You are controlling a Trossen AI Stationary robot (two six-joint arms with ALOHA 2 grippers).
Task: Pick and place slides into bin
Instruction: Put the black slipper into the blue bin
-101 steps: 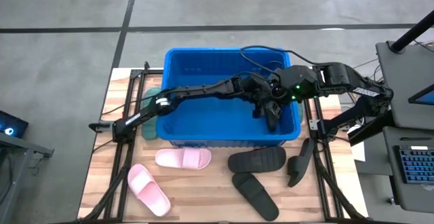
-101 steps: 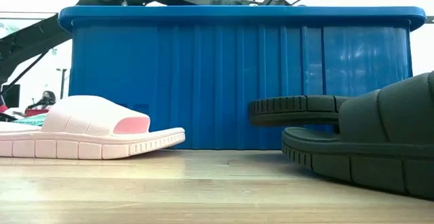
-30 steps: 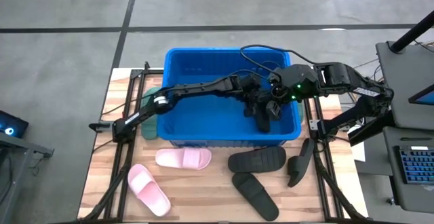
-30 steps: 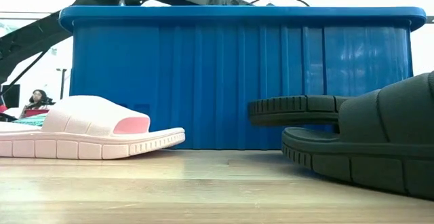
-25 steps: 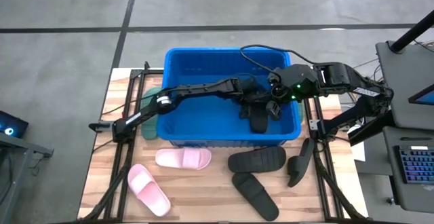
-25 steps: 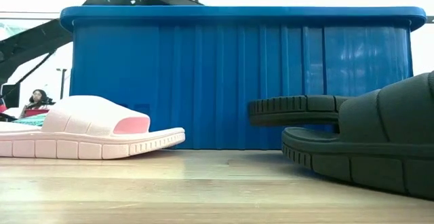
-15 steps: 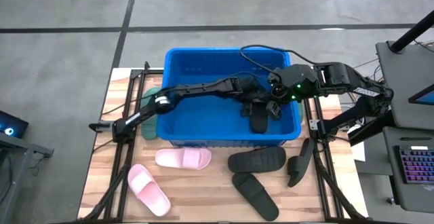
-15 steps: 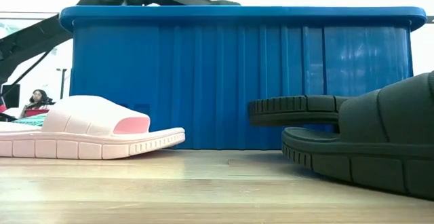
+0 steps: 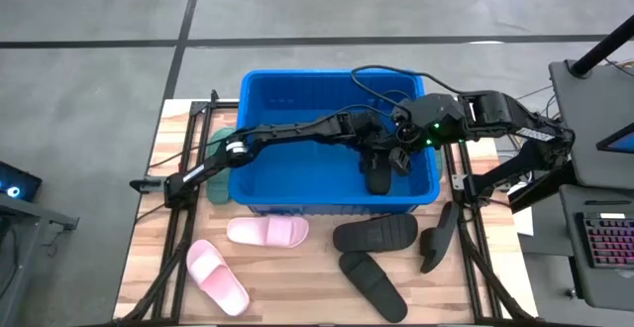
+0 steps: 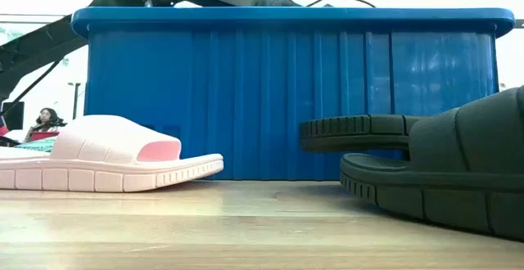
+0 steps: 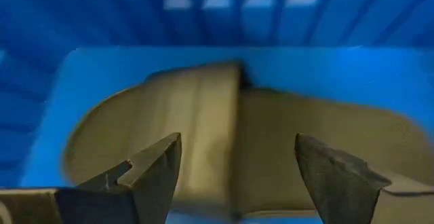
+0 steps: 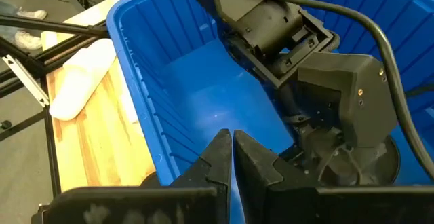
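Note:
A black slide (image 9: 377, 178) lies flat on the floor of the blue bin (image 9: 248, 81), near its right wall. In the left wrist view that slide (image 11: 237, 139) fills the picture beyond my fingers. My left gripper (image 11: 237, 176) hangs just above it inside the bin, open, with both fingers over it, along its length. My right gripper (image 12: 230, 157) is shut on nothing and waits above the bin's right rim. Two pink slides (image 9: 267, 232) (image 9: 218, 276) and three black ones (image 9: 374, 234) rest on the table in front of the bin.
A sage green slide (image 9: 220, 188) lies left of the bin, partly under my left arm. One black slide (image 9: 437, 236) leans by the table's right frame. The bin's front wall (image 10: 246, 98) stands behind the pink slide (image 10: 115, 157) and the black slides (image 10: 442, 172).
The black slide, which showed narrow below my left gripper a second ago, now lies flat on the bin's floor. My left arm has dipped toward the bin and come part of the way back up.

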